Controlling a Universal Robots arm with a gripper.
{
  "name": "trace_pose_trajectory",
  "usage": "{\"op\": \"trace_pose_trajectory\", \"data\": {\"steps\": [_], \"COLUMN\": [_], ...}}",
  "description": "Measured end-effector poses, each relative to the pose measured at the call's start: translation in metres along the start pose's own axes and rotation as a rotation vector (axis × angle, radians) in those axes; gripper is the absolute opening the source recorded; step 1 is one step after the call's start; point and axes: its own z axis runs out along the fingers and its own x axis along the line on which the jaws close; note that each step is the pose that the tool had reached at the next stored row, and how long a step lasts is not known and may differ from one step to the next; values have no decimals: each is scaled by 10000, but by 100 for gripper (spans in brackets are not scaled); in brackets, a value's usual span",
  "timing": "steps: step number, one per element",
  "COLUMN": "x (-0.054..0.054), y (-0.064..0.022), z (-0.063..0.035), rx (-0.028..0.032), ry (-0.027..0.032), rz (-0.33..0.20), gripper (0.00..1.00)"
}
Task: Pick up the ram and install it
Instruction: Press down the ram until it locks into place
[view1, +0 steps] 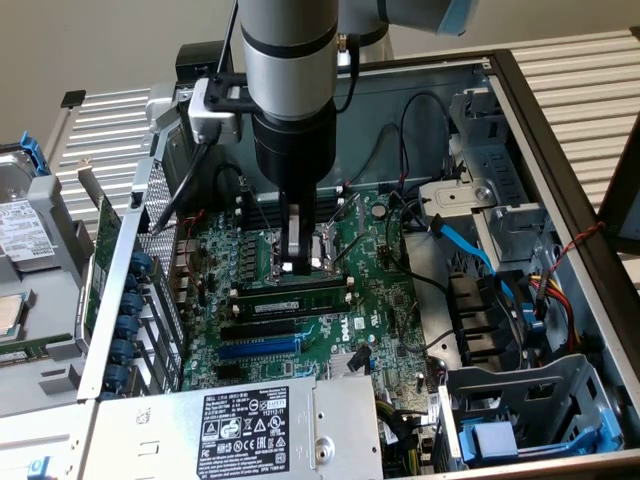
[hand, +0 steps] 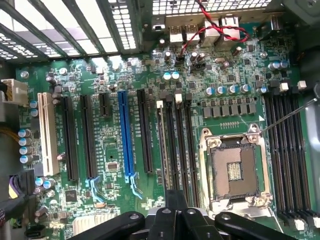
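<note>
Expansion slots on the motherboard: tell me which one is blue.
The long blue slot, flanked by black slots on both sides; every other is black, save one white slot at the row's end.

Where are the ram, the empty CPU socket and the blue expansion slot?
ram (view1: 290, 301): exterior view, middle of the stick's top edge.
CPU socket (hand: 234, 172): wrist view, centre of the contact field.
blue expansion slot (hand: 125, 135): wrist view, mid-length of the slot.

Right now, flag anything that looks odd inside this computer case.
The CPU socket sits bare, contacts exposed, with no cooler, and its thin metal lever sticks out unlatched across the neighbouring black memory slots.
</note>
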Motion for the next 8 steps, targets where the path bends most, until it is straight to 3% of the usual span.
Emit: {"op": "trace_pose_trajectory", "data": {"steps": [8], "x": [0], "y": [0], "z": [6], "rx": [60], "ry": [-60], "rz": [1337], "gripper": [11]}}
